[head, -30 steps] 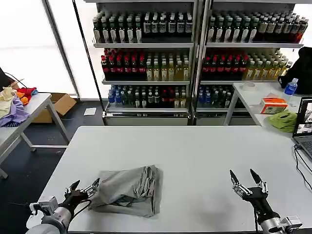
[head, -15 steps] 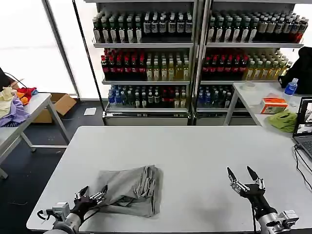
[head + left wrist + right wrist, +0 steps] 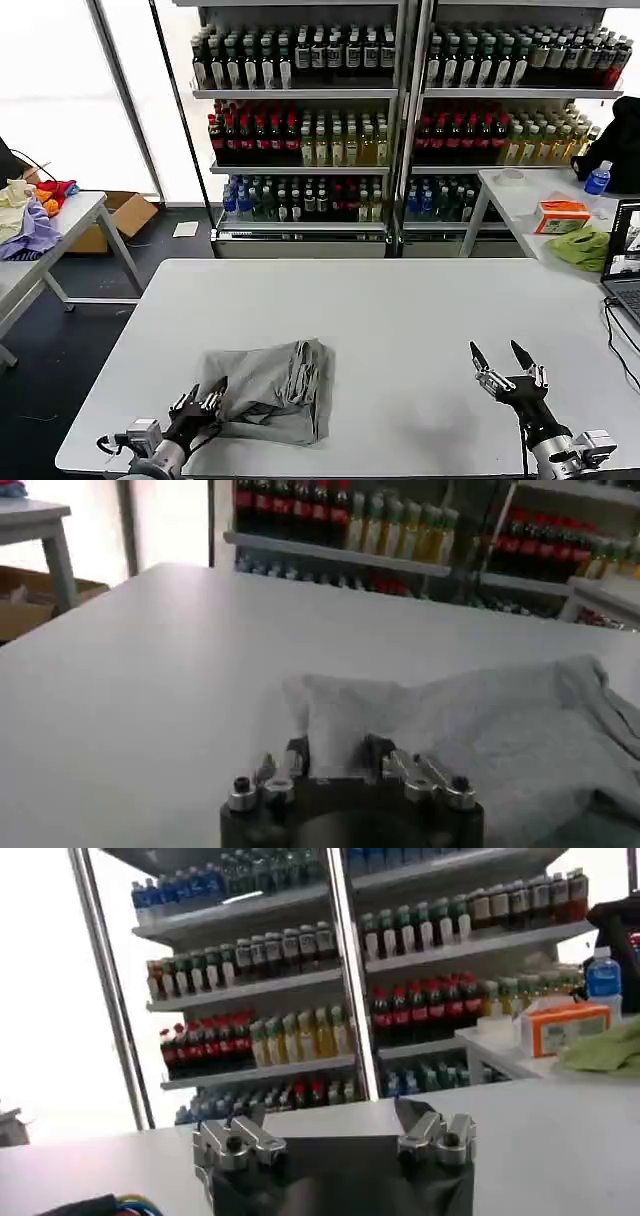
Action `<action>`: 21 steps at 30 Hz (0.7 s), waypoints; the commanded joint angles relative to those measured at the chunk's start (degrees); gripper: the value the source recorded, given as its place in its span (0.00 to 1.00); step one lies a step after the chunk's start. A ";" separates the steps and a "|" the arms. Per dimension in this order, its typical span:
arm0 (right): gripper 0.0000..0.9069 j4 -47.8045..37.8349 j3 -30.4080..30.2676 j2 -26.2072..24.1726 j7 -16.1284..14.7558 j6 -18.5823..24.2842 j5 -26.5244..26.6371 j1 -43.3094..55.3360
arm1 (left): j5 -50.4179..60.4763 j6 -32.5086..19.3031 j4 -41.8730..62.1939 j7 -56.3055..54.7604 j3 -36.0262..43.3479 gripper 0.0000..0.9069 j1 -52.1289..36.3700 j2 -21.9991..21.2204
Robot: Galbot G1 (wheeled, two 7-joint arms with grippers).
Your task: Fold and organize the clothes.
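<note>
The grey shirt (image 3: 268, 388) is lying bunched on the white table (image 3: 400, 300), soft and floppy (grab a hem corner, I'd guess). Left gripper (image 3: 201, 403) is nearly shut at its near-left corner; right gripper (image 3: 502, 362) is hovering open, well right of it.

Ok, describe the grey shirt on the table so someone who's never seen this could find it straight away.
Start at the big white table in front of the drink shelves. On its near left part lies a bunched, partly folded light grey shirt, with the nearly shut left gripper at its near corner. It is the only cloth on this table; the coloured garments lie on side tables.
</note>
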 commanded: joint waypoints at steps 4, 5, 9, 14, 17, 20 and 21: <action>1.00 -0.11 0.43 0.34 0.19 -0.01 0.24 0.19 | -1.64 -1.98 -1.45 -1.61 -1.08 0.04 0.90 -1.94; 1.00 0.08 0.51 0.32 0.13 -0.01 0.33 0.14 | -2.56 -1.84 -2.40 -1.79 -2.48 0.04 0.82 -1.76; 1.00 0.03 0.68 -0.17 0.09 0.19 0.75 0.20 | -5.95 -1.56 -5.28 -2.52 -6.68 0.04 0.82 -0.26; 1.00 -0.53 0.05 -0.77 0.16 0.62 2.08 1.12 | -8.71 -0.26 -6.15 -1.79 -17.28 0.04 0.01 4.79; 1.00 -0.59 -0.47 -1.05 0.30 0.65 2.15 1.61 | -10.96 0.53 -4.99 -0.48 -22.30 0.04 -0.20 9.18; 1.00 -0.79 -1.00 -1.23 0.46 0.76 2.13 1.95 | -12.51 1.58 -2.18 1.29 -27.07 0.04 -0.67 13.51; 1.00 -0.76 -1.06 -1.25 0.53 0.76 2.11 2.02 | -13.11 1.76 -1.33 1.34 -28.10 0.04 -1.00 15.14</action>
